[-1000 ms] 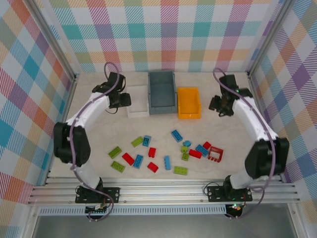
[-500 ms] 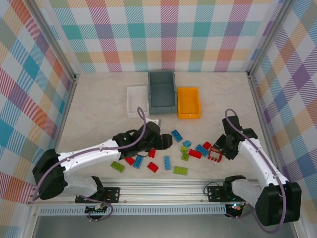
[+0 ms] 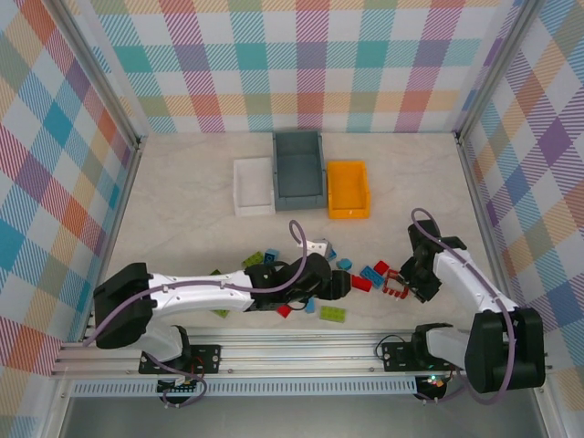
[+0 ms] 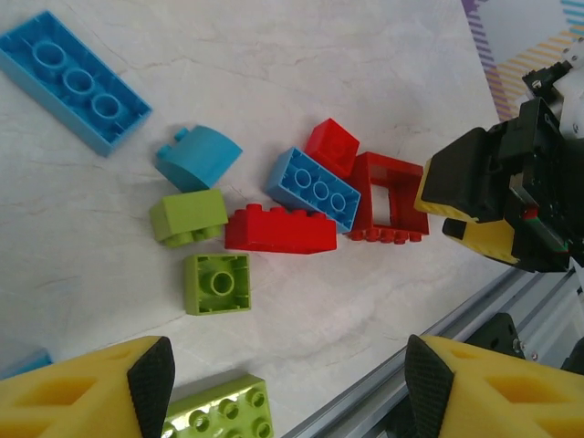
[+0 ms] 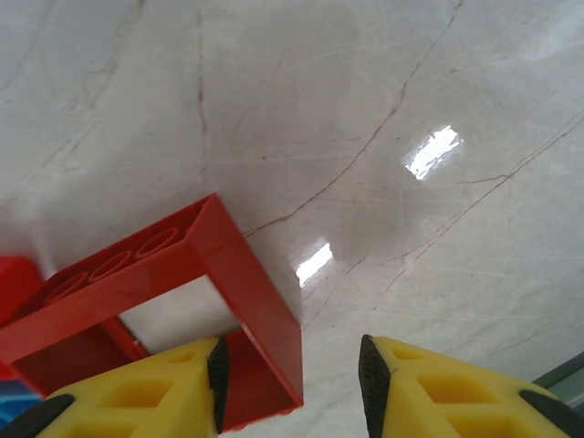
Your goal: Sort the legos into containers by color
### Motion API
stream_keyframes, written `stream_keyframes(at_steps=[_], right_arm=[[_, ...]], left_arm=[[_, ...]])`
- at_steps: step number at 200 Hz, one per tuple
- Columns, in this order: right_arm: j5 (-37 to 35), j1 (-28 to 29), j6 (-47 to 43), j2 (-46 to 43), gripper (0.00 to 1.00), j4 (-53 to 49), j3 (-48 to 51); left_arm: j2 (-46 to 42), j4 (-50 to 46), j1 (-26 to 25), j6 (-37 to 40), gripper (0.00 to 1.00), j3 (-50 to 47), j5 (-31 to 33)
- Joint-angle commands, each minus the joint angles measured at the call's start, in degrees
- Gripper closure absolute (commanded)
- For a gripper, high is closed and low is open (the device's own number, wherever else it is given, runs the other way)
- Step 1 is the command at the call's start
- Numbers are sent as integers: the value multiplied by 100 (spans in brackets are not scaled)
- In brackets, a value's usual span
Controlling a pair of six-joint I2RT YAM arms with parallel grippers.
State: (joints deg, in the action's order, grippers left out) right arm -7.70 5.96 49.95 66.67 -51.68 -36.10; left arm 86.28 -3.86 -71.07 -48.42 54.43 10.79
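The red window-frame brick [image 5: 155,265] lies flat on the tabletop [image 3: 182,210] at the right end of the scattered legos [image 3: 332,314], well in front of the three containers. The right hand [image 5: 292,374] is down at it, fingers apart and astride one side wall. One yellow finger [image 5: 164,392] sits inside the frame's opening close against that wall. The other stands clear of the wall's outer face, with bare tabletop between, so the wall is not clamped.

In the left wrist view the frame touches a blue brick [image 4: 315,189], which touches a long red brick [image 4: 280,230]. The left hand [image 4: 287,372] hovers with fingers wide apart, holding nothing, above a square lime brick [image 4: 217,283].

The white tray [image 3: 254,187], grey-blue bin [image 3: 298,171] and orange bin [image 3: 348,189] stand side by side at the back.

A second ago both arms were back there, the left hand by the white tray and the right beside the orange bin. Half a second ago the right hand had reached the frame, and the left hand was over the middle of the pile. The left hand is now further right, near the right hand. The frame has not visibly moved.
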Motion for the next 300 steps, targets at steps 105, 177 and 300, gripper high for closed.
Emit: stream_keyframes(at_steps=[105, 177, 300], right_arm=[[-905, 105, -607, -241, 100, 168, -772], [-858, 1432, -1486, 2023, 100, 313, -3925], [-988, 1435, 616, 6040, 100, -1614, -8432]], left_arm=[[-303, -581, -79, 351, 31, 740, 601], [-872, -2585, 895, 787, 30, 1958, 1234], [-1057, -2707, 1209, 770, 30, 1901, 1374]])
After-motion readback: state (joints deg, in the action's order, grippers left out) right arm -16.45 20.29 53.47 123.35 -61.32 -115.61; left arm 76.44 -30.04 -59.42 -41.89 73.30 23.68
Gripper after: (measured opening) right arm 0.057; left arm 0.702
